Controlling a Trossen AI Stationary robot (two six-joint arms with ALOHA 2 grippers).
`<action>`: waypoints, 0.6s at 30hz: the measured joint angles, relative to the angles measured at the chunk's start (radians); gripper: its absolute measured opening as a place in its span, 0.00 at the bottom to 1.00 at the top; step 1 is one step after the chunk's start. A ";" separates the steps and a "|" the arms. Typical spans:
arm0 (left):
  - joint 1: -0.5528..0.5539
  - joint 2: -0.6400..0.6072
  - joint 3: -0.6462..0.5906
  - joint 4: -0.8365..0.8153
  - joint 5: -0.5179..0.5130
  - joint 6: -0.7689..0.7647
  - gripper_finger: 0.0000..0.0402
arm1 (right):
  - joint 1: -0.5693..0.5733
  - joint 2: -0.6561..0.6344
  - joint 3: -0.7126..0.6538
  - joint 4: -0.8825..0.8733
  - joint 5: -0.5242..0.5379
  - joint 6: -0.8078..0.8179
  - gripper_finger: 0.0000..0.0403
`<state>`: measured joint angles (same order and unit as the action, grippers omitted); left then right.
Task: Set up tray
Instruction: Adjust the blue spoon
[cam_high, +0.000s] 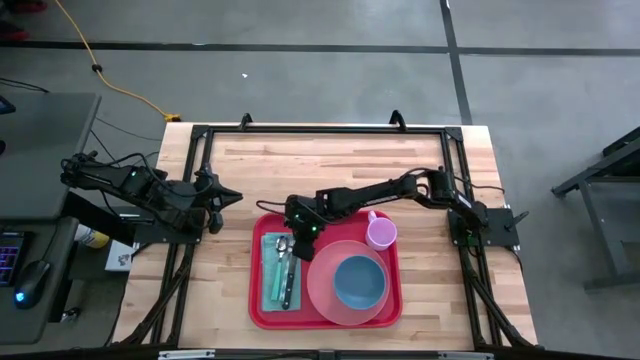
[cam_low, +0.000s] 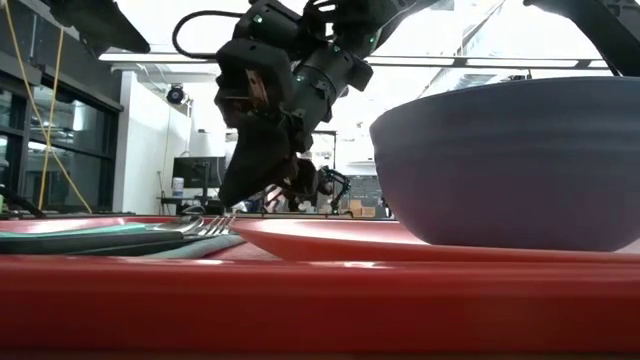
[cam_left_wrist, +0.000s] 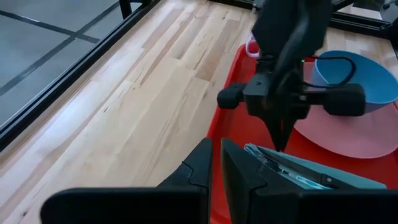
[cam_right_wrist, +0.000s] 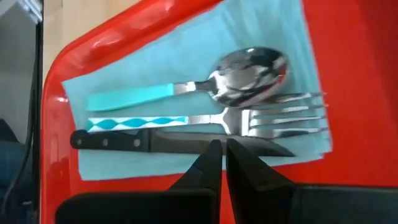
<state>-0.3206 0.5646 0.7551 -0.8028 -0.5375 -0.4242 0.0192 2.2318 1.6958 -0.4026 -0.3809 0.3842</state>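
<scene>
The red tray (cam_high: 260, 318) lies on the wooden table. On its left part a teal napkin (cam_high: 272, 262) carries a spoon (cam_right_wrist: 249, 74), a fork (cam_right_wrist: 280, 118) and a black-handled knife (cam_right_wrist: 137, 142) side by side. A pink plate (cam_high: 322, 275) with a blue bowl (cam_high: 360, 283) fills the tray's right part, and a pink cup (cam_high: 380, 233) stands at the far right corner. My right gripper (cam_right_wrist: 222, 152) is shut and points down just above the knife blade; the low view shows a gap beneath its tips (cam_low: 225, 200). My left gripper (cam_left_wrist: 216, 162) waits shut over bare table left of the tray.
Bare wood stretches along the far side of the table (cam_high: 330, 160) and left of the tray. A black frame rail (cam_high: 320, 128) borders the table's far edge. The right arm (cam_high: 400, 188) spans from the right edge over the tray's far side.
</scene>
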 joint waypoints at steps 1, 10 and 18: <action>0.000 0.000 0.000 0.000 0.000 0.000 0.15 | 0.003 0.000 0.008 -0.010 0.001 -0.004 0.00; 0.000 0.001 0.000 -0.001 -0.003 0.001 0.15 | 0.024 0.000 0.208 -0.334 0.208 -0.183 0.00; 0.000 0.001 0.000 0.000 -0.004 -0.006 0.15 | 0.032 0.000 0.234 -0.368 0.136 -0.271 0.00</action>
<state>-0.3208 0.5654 0.7551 -0.8024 -0.5415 -0.4299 0.0512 2.2318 1.9301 -0.7708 -0.2450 0.1129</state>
